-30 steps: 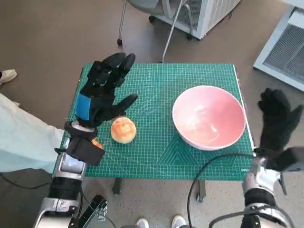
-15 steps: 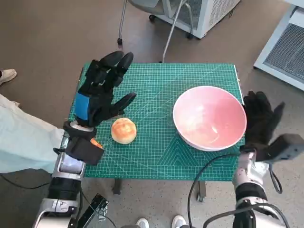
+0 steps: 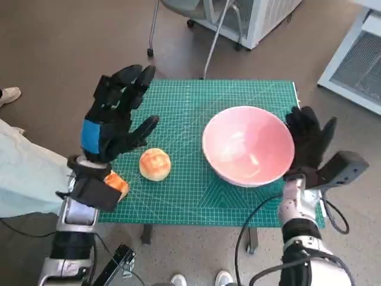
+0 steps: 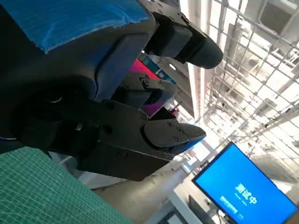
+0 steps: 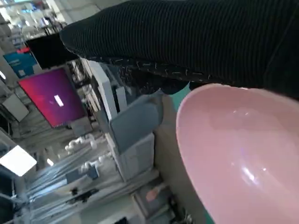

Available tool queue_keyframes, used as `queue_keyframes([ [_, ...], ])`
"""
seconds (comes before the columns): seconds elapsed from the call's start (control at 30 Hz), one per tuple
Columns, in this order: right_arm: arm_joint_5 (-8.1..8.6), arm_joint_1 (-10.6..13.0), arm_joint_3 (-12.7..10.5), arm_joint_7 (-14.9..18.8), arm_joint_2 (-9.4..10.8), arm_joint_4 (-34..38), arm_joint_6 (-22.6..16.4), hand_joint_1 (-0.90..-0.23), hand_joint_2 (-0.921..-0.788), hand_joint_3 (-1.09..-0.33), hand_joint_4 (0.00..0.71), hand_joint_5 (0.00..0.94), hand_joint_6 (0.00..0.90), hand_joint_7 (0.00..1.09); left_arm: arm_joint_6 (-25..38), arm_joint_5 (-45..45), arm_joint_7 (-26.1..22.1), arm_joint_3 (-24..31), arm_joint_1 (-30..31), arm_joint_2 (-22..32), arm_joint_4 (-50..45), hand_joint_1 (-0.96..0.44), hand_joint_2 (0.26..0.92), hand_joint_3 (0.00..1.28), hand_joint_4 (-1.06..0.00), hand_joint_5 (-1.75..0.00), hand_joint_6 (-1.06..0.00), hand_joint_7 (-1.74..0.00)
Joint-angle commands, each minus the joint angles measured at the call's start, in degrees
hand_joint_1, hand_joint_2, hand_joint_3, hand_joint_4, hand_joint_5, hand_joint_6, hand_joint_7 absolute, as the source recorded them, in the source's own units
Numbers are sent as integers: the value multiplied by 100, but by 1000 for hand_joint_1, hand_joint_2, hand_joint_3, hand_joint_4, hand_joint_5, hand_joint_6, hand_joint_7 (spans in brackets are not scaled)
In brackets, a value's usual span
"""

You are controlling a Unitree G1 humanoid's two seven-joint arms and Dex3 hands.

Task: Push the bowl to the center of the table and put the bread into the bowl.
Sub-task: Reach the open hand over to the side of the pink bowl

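Observation:
A pink bowl (image 3: 248, 145) sits on the right half of the green mat (image 3: 190, 107); it fills the lower right of the right wrist view (image 5: 238, 154). My right hand (image 3: 307, 140), gloved in black, presses flat against the bowl's right rim with fingers spread. A round bread roll (image 3: 155, 163) lies on the mat's left part. My left hand (image 3: 113, 116) hovers above the mat's left edge, fingers spread and empty, just behind and left of the roll. In the left wrist view its black fingers (image 4: 154, 135) hold nothing.
An orange object (image 3: 116, 182) peeks out beside my left wrist at the mat's front left. A person's pale sleeve (image 3: 24, 173) lies left of the table. A chair's legs (image 3: 178, 30) and white cabinets (image 3: 357, 59) stand beyond the far edge.
My right hand came in from the right to the bowl's rim, and the bowl has slid left toward the mat's middle. My left hand drifted slightly left.

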Motion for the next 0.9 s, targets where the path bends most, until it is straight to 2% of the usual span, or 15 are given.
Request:
queue_keyframes([
  [0.03,71,-119,-82,-152,234,102,155,-432,-921,-645,334,9,218,589,123,32,61,72,153,30,-255,-1,725,558,-399,-29,-155,-805],
  [0.27,120,-333,-167,-302,519,117,259,-427,-921,-648,358,20,228,611,313,33,91,134,303,31,-549,-5,703,601,-391,-44,-136,-846],
  [0.43,90,-442,-177,-379,683,130,302,-425,-921,-646,370,22,224,639,405,-25,71,182,397,17,-705,0,677,650,-371,-74,-119,-878],
  [0.47,93,-468,-184,-387,717,133,316,-426,-921,-646,370,21,221,645,418,-29,72,192,419,14,-734,1,672,659,-358,-98,-117,-881],
  [0.57,93,-520,-202,-413,778,143,359,-434,-921,-646,358,11,214,665,458,-33,74,211,470,2,-807,3,653,696,-188,-422,-104,-905],
  [0.63,79,-549,-202,-450,803,153,406,-439,-921,-646,358,11,213,669,488,-24,82,216,500,-9,-856,4,648,707,-138,-518,-99,-914],
  [0.83,-3,-632,-148,-582,862,173,568,-442,-921,-650,383,21,219,665,548,30,118,228,587,-16,-963,-7,640,717,-83,-625,-94,-924],
  [0.9,-77,-641,-82,-602,835,160,582,-441,-921,-650,385,22,221,661,571,-1,96,250,632,-1,-1019,-8,639,718,-78,-634,-93,-926],
])
